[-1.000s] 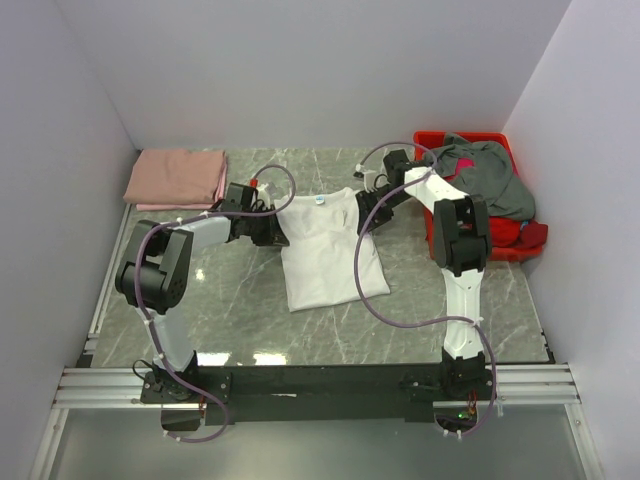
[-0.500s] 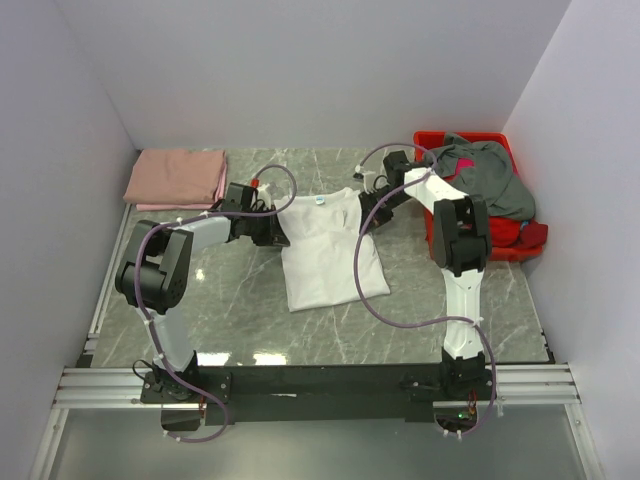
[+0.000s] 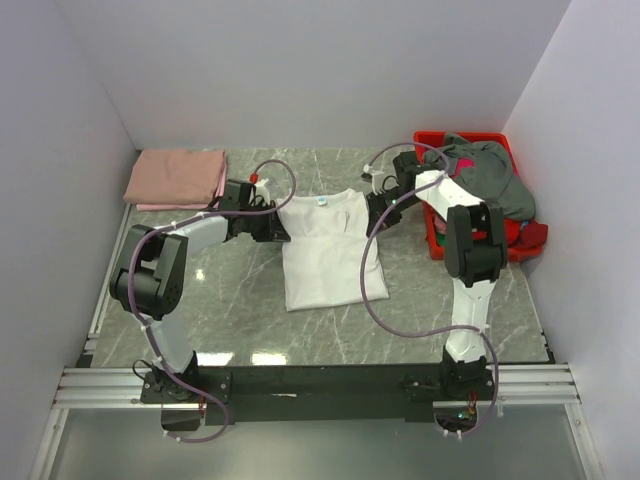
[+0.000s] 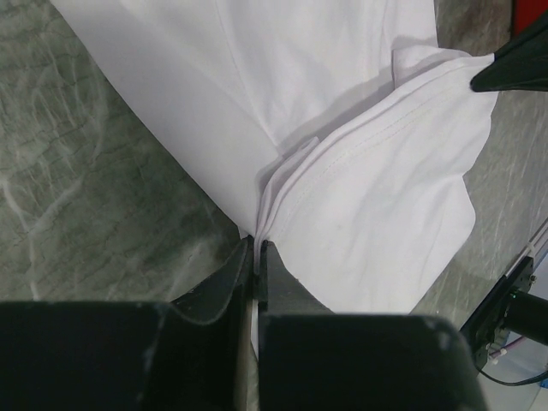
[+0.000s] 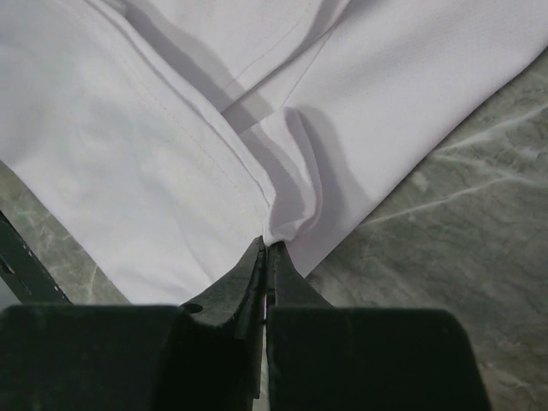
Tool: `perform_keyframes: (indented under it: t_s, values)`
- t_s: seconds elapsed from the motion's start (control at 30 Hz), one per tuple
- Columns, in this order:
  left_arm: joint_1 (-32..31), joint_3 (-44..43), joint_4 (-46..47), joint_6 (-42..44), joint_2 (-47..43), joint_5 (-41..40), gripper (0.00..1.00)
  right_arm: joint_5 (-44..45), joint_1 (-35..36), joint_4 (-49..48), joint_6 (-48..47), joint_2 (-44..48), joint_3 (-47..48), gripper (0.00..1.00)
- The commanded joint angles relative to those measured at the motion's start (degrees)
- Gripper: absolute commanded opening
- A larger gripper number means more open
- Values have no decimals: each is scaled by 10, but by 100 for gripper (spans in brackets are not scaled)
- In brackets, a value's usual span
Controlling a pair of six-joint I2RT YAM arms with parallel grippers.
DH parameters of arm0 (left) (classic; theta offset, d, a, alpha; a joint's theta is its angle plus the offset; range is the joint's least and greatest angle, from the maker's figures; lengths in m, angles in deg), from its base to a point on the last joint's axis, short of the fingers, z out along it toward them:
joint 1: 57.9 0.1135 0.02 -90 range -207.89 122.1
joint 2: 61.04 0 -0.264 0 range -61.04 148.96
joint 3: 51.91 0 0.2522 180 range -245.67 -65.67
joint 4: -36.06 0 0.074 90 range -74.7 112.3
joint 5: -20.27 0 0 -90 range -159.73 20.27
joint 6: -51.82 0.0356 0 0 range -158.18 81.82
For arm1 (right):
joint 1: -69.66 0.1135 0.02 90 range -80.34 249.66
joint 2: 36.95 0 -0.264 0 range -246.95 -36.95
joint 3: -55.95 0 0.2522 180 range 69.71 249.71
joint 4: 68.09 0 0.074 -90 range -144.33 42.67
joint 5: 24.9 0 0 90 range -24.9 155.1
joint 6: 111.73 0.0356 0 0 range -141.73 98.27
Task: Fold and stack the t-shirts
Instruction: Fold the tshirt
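Note:
A white t-shirt [image 3: 325,250] with a small blue neck label lies partly folded on the marble table. My left gripper [image 3: 280,228] is shut on the left end of its folded-up hem; the left wrist view shows the jaws pinching the white cloth [image 4: 360,171]. My right gripper [image 3: 375,208] is shut on the right end of its folded-up hem; the right wrist view shows the cloth [image 5: 171,128] bunched at the fingertips [image 5: 267,248]. A folded salmon-pink t-shirt [image 3: 177,178] lies at the back left. A grey t-shirt [image 3: 490,175] and a red one [image 3: 525,235] are heaped in the bin.
A red plastic bin [image 3: 436,222] stands at the back right against the wall. White walls close in the table on three sides. A metal rail [image 3: 300,385] runs along the near edge by the arm bases.
The right arm has shifted to the right, drawing the right end of the shirt's hem outward. The left gripper has moved slightly up. The shirt's top now lies wider and flatter.

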Motion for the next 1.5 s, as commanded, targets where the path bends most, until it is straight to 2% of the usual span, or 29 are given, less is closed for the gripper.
perform_keyframes:
  t_s: [0.0,0.2,0.37,0.7,0.73,0.8,0.83,0.93,0.97,1.13,1.23,1.27,1.3,1.37,1.4,1.43,1.47]
  values:
    - [0,-3,20,9,-29,18,1,-12,-5,-11,-7,45,-20,0]
    - [0,-2,14,12,-31,10,1,9,-6,-33,5,61,-49,0]
    - [0,-6,17,7,-6,7,1,17,-8,-47,17,39,-43,0]
    - [0,-28,9,1,21,-20,3,37,-7,-47,18,-22,30,0]
    - [0,-29,6,2,22,-21,4,39,-6,-48,18,-24,32,3]
    - [0,-35,2,1,25,-28,10,39,-6,-48,18,-28,37,9]
    - [0,-35,2,0,23,-32,22,40,-6,-45,15,-29,39,21]
    - [0,-32,4,-3,-1,-57,38,47,-6,-41,8,-21,43,37]
    - [0,-32,3,-2,-13,-66,44,53,-6,-42,3,-6,42,38]
    - [0,-28,-12,44,-141,-193,53,91,-6,-54,-23,80,19,44]
    - [0,-1,0,74,-233,-263,70,83,-7,-74,-71,162,-20,47]
    - [0,25,8,78,-258,-275,88,76,-6,-82,-85,207,-53,48]
    - [1,41,19,87,-304,-283,96,67,-6,-92,-98,232,-72,49]
    - [2,94,47,112,-347,-234,99,25,-6,-143,-143,312,-155,62]
    - [3,108,64,155,-379,-197,99,-2,-6,-164,-162,339,-190,70]
    - [3,129,69,179,-393,-154,99,-35,-7,-197,-211,366,-226,86]
    - [3,138,69,203,-406,-53,99,-120,-8,-206,-243,405,-289,87]
